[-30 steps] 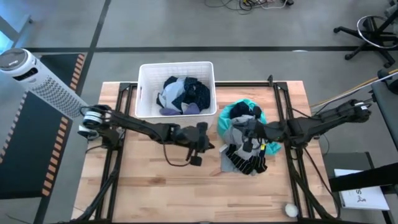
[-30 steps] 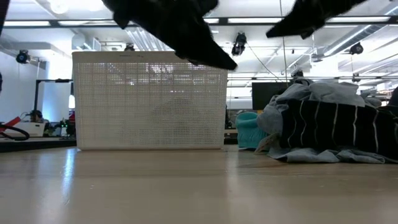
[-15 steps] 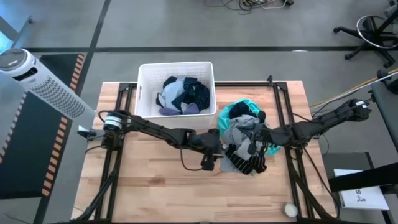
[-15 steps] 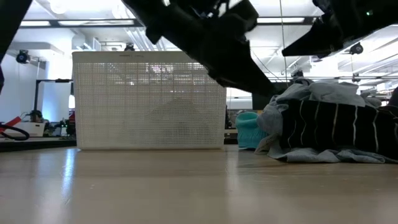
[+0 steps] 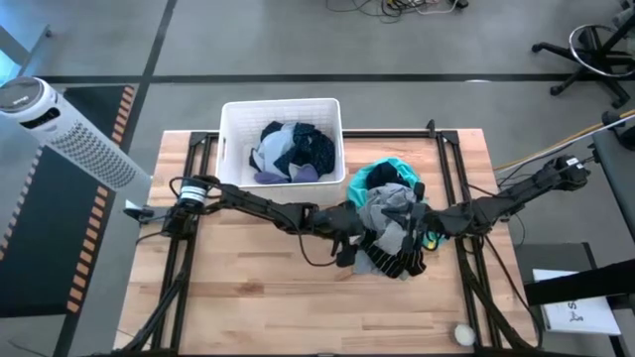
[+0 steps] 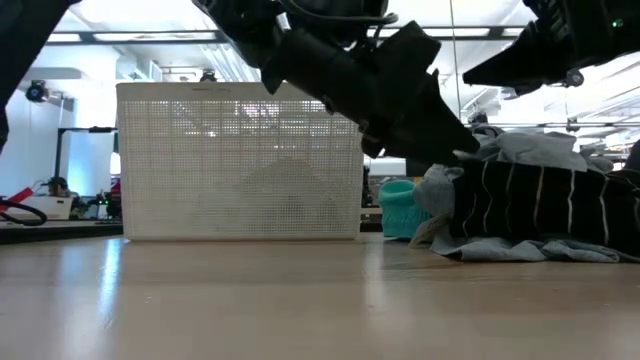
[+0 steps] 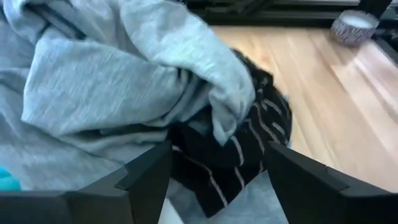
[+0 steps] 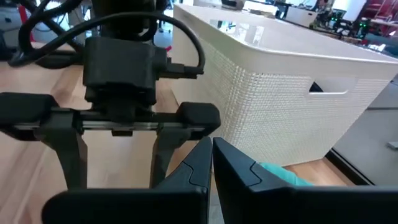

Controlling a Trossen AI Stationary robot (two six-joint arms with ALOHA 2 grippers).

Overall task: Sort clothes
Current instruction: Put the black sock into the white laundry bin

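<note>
A pile of clothes [image 5: 390,216] lies on the table's right half. It has a teal garment [image 5: 382,172] at the far side, a grey one [image 7: 118,81] on top, and a black striped one [image 7: 242,155] at the near side. My left gripper [image 7: 217,186] is open at the pile's left edge, and its fingers stand either side of the striped garment's fold. Whether they touch it does not show. My right gripper [image 8: 211,155] is shut and hovers just above the pile [image 6: 530,200], facing the left gripper [image 8: 115,162]. More clothes [image 5: 290,151] lie in the white bin [image 5: 281,107].
The white bin [image 6: 240,160] stands at the table's far edge, left of the pile. A small white roll [image 5: 463,335] sits at the near right corner. Bare wood [image 5: 258,288] stretches across the near and left parts of the table. A tower fan [image 5: 60,124] stands off the table's left.
My left gripper has moved from in front of the bin toward the table's right edge and down to the pile's left side. Its fingers have opened on the way. The pile has kept its shape.
</note>
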